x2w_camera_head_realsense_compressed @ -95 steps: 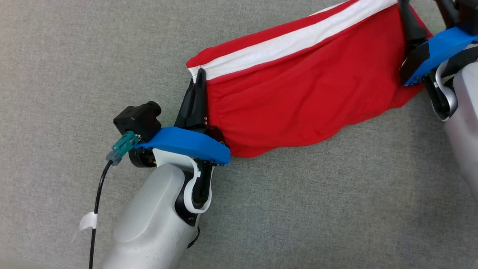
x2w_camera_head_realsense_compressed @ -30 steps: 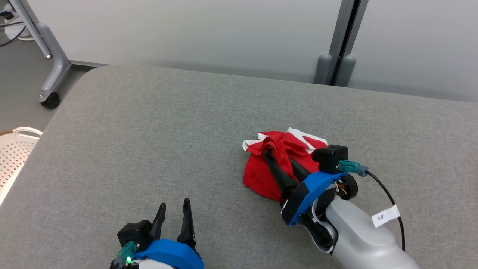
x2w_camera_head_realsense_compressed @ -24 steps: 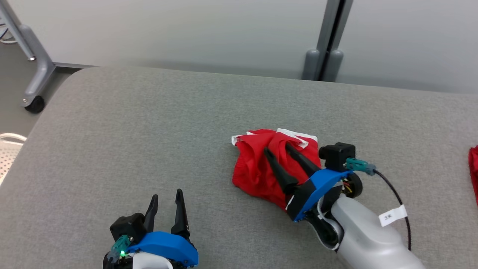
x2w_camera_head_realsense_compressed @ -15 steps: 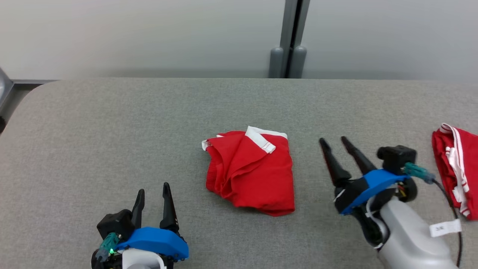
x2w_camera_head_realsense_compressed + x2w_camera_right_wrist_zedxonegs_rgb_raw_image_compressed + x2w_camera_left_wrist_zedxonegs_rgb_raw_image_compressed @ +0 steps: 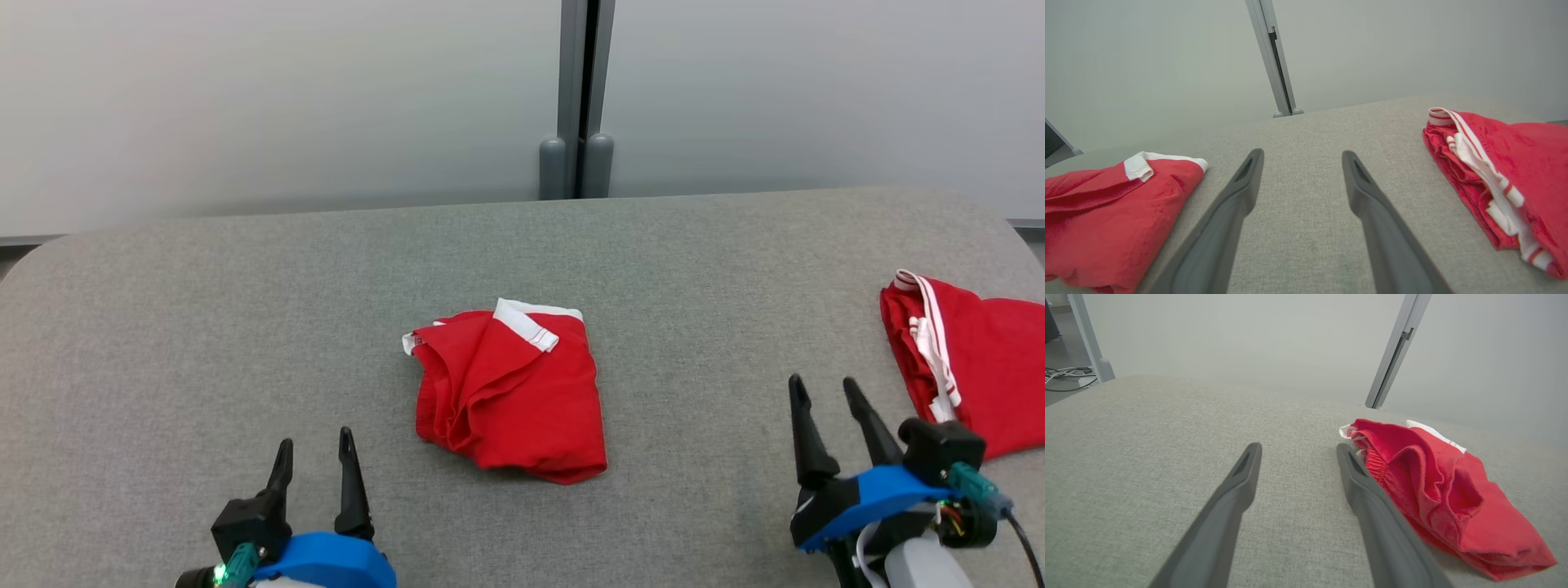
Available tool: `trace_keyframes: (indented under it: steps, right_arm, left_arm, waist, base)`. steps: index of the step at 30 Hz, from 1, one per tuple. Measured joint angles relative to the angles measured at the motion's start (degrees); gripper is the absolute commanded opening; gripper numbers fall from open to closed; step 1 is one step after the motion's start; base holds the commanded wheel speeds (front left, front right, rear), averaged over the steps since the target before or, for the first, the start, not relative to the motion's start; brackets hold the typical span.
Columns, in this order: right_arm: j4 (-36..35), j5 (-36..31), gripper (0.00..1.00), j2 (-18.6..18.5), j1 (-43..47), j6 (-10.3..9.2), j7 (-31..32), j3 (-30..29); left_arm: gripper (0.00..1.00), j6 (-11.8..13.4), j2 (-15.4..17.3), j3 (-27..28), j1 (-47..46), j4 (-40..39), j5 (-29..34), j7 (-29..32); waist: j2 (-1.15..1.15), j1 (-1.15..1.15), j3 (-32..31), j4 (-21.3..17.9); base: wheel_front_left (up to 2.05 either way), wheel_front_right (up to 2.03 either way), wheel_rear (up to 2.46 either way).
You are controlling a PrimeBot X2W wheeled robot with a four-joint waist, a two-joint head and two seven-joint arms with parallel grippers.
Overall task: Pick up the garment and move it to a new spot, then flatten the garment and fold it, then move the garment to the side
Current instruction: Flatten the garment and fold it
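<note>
The garment (image 5: 510, 392) is red with white trim and lies in a loosely folded bundle mid-table; it also shows in the left wrist view (image 5: 1437, 490) and the right wrist view (image 5: 1106, 212). My left gripper (image 5: 314, 441) is open and empty at the near edge, left of the bundle and apart from it. Its fingers (image 5: 1237, 486) hover over bare cloth. My right gripper (image 5: 823, 384) stands open and empty to the right of the bundle, well clear of it. Its fingers (image 5: 1372, 196) point at bare table.
A second red garment (image 5: 971, 367) with a white striped band lies at the table's right end, close to my right gripper; the right wrist view shows this garment (image 5: 1506, 163) too. The grey padded table (image 5: 204, 327) ends at a pale wall with a grey post (image 5: 575, 98).
My right gripper drew back from the folded garment to the right. The head camera swung right, bringing the second garment into view. The left gripper opened and let go of the garment.
</note>
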Motion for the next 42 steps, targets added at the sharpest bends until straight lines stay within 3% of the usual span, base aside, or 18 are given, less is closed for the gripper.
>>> trace_keyframes:
  steps: [8,13,20,24,25,26,27,35,42]
  right_arm:
    - [0.1,-1.3,1.00,1.3,2.8,0.00,0.0,-0.2]
    - [0.9,-1.2,1.00,1.3,1.7,0.00,0.0,3.5]
    - [4.2,-0.8,1.00,1.5,-4.8,0.00,0.0,10.7]
    - [6.5,-1.0,1.00,1.6,-7.4,0.00,0.0,11.9]
    - [6.9,-1.0,0.82,1.6,-7.7,0.00,0.0,11.6]
    - [7.5,-1.2,0.38,1.6,-7.9,0.00,0.0,11.3]
    - [8.2,-1.3,0.01,1.6,-8.0,0.00,0.0,10.9]
    - [11.6,-4.5,0.00,0.6,-10.6,0.00,0.0,5.9]
    - [14.7,-7.6,0.00,-1.0,-14.2,0.00,0.0,5.3]
  left_arm:
    - [1.00,-0.2,0.0,0.9,1.9,-0.6,-0.1,0.0]
    - [1.00,-0.5,0.0,-0.9,1.4,-0.7,-0.7,0.0]
    - [1.00,-0.2,0.0,-5.9,-0.7,-1.1,-2.6,0.0]
    - [1.00,-0.1,0.0,-7.6,-1.3,-0.9,-3.2,0.0]
    - [1.00,0.0,0.0,-7.7,-1.4,-1.0,-3.2,0.0]
    - [1.00,0.1,0.0,-7.9,-1.5,-1.0,-3.2,0.0]
    - [1.00,0.1,0.0,-7.9,-1.5,-1.0,-3.2,0.0]
    - [1.00,0.3,0.0,-8.3,-1.5,-1.7,-3.7,0.0]
    - [1.00,0.7,0.0,-10.1,-2.1,-2.4,-4.6,0.0]
  waist:
    - [0.00,0.00,-0.8,-0.6]
    - [0.00,0.00,0.3,0.4]
    - [0.00,0.00,1.9,5.1]
    - [0.00,0.01,2.9,8.8]
    - [0.00,0.01,3.2,9.7]
    - [0.00,0.01,3.5,10.6]
    - [0.00,0.01,3.8,11.4]
    - [0.00,0.01,6.7,15.6]
    - [0.00,0.01,8.8,17.4]
  base:
    - [0.00,0.00,0.00]
    - [0.00,0.00,0.00]
    - [0.00,0.00,0.00]
    - [0.00,0.00,0.00]
    - [0.00,0.00,0.00]
    - [0.00,0.00,0.00]
    - [0.00,0.00,0.00]
    - [0.00,0.00,0.00]
    - [0.00,0.00,0.00]
